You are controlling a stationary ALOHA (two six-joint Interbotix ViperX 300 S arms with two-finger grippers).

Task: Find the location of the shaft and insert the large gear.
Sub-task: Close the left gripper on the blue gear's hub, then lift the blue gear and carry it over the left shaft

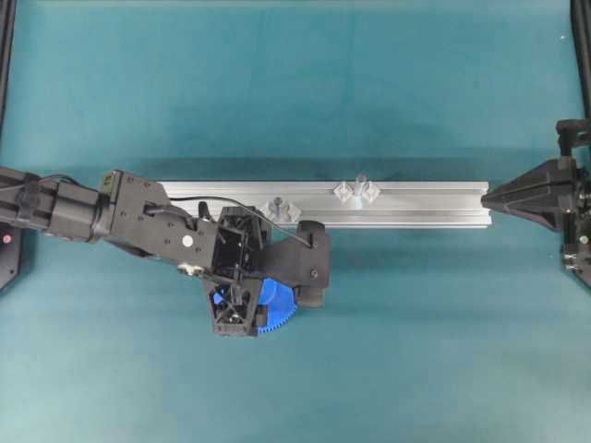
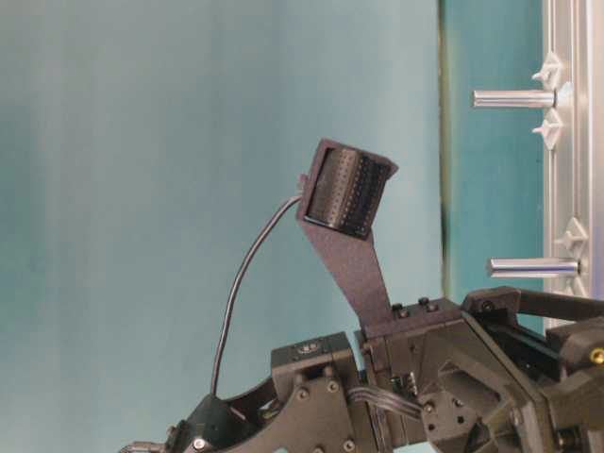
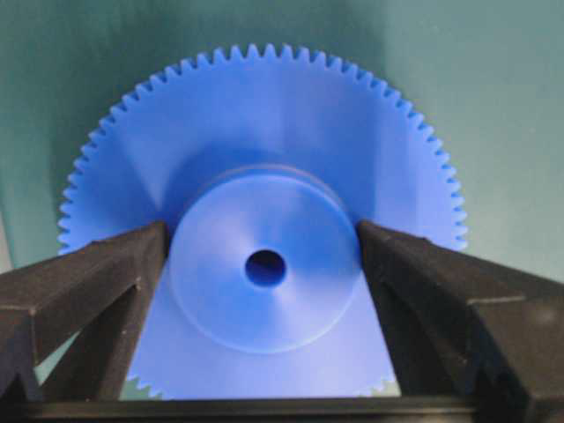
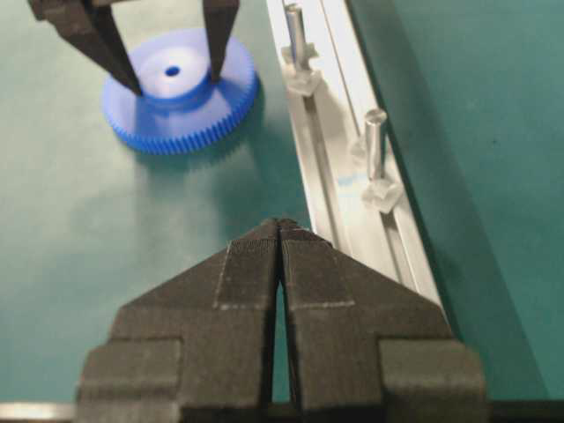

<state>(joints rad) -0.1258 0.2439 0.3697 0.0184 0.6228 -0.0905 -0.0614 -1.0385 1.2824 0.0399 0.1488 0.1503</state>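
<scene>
Two of my fingers straddle the hub of the large gear [image 3: 264, 220], which lies flat on the green bench [image 1: 416, 351] just off the near edge of the aluminium rail [image 1: 416, 205].

My left gripper [image 3: 263, 264] is spread wide, its pads right at the hub's two sides; I cannot tell whether they press it. From overhead my wrist hides most of the gear, leaving only a toothed blue arc. Along the rail stand the shaft [image 1: 358, 185] toward the right end and a pin of about the same length beside my wrist. My right gripper [image 4: 280, 233] is clenched with nothing in it, at the rail's right end.
</scene>
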